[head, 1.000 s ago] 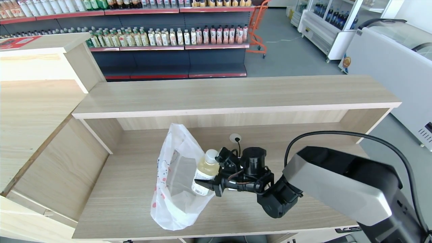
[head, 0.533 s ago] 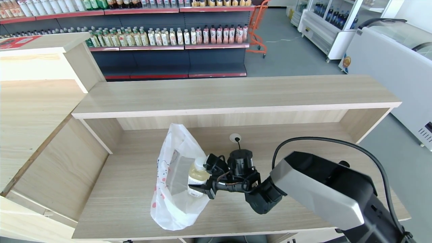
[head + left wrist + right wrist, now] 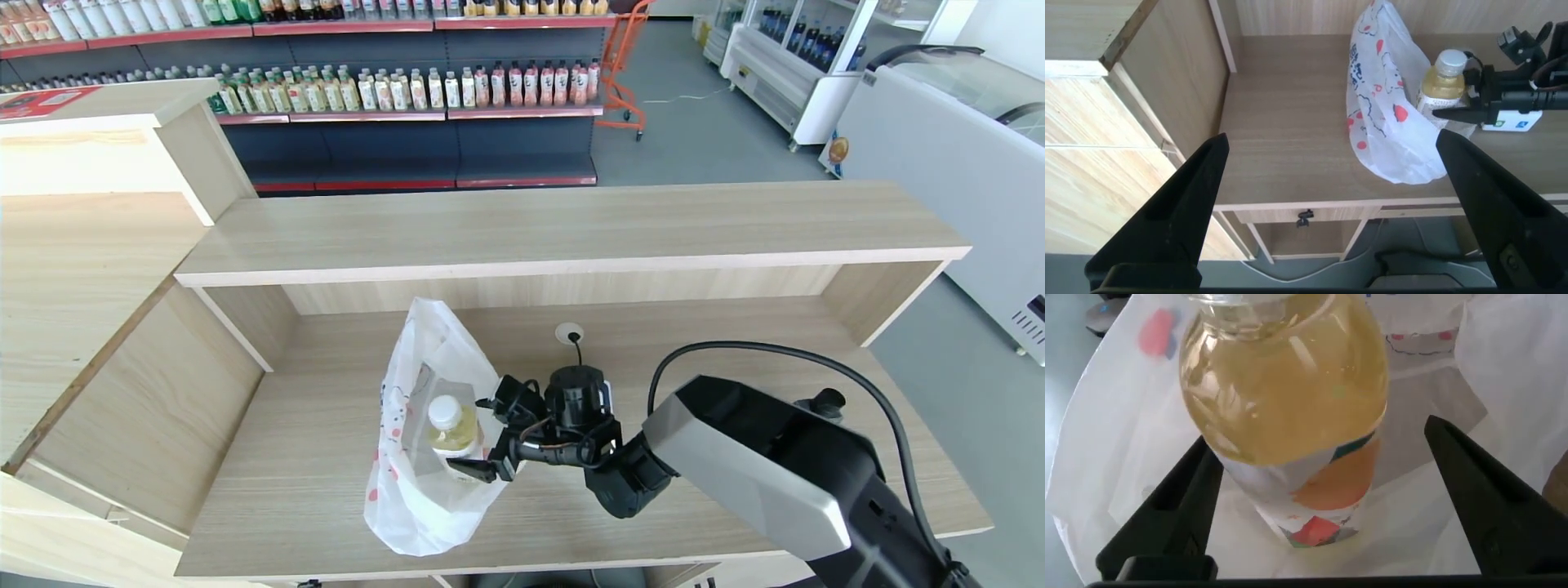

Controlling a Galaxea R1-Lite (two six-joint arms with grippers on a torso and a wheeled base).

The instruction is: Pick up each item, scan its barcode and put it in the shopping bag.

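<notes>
Head view: I log a clear round bottle point(image 3: 451, 425) with pale yellow liquid and a white cap. It stands upright inside the thin, crinkled white bag point(image 3: 416, 498) on the wood-grain counter point(image 3: 653, 506). The right gripper point(image 3: 467, 434) is at the bag's mouth, fingers apart. Left wrist view: the left gripper point(image 3: 1333, 147) has black wedge fingers spread wide, well apart from the bag. Right wrist view: I see the bottle between the parted jaws, unclamped, its label glossy.

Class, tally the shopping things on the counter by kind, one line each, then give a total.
Bag: 1
Bottle: 1
Total: 2
</notes>
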